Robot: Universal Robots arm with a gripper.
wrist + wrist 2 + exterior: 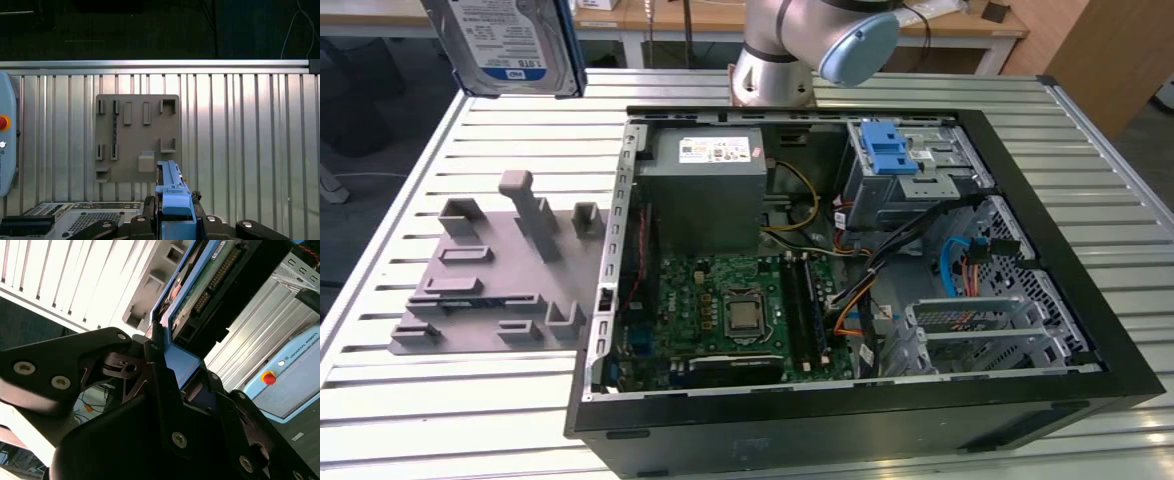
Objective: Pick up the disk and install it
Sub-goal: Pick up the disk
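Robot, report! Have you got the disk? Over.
Gripper shut on the disk. Disk aloft, outside the open computer case. Not installed yet.

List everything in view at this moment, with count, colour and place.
disk: one, silver with a white-and-blue label and blue rails, held in the air, high at the exterior view's left
computer case: one, black, open, on the table
power supply box: one, grey, inside the case near the arm's base
drive cage: one, grey with a blue latch, inside the case beside that box
motherboard: one, green, inside the case
fixture plate: one, grey, on the table at the exterior view's left of the case
table: one, silver, slatted
teach pendant: one, light blue with a red button, on the table
arm: one, silver and light blue, beyond the case
gripper: one, black, shut on the disk's blue end
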